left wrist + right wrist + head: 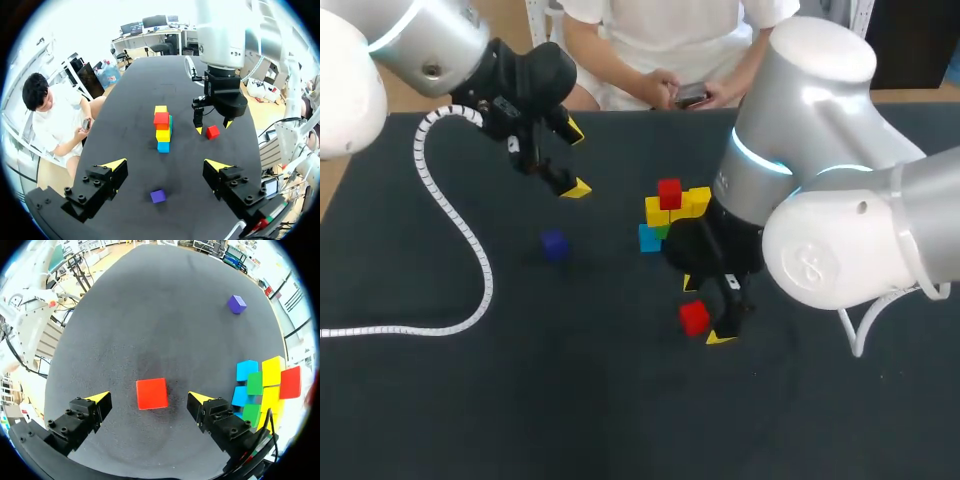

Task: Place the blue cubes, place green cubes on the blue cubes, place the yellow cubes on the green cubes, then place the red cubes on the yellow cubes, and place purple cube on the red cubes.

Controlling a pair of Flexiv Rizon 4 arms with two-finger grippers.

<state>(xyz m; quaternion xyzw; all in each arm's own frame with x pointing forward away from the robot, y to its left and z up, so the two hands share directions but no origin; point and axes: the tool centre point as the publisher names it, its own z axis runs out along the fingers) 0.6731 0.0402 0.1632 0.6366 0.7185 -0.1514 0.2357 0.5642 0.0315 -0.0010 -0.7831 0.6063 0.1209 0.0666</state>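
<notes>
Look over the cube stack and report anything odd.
Nothing toppled or damaged. The stack stands with one red cube on top; the second red cube lies loose between the open fingers of the right gripper, and the purple cube sits apart.

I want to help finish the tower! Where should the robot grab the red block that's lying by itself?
Probably by two opposite flat sides, coming straight down. The loose red cube lies flat and alone on the table, and the open right gripper has a finger on either side, not touching.
</notes>
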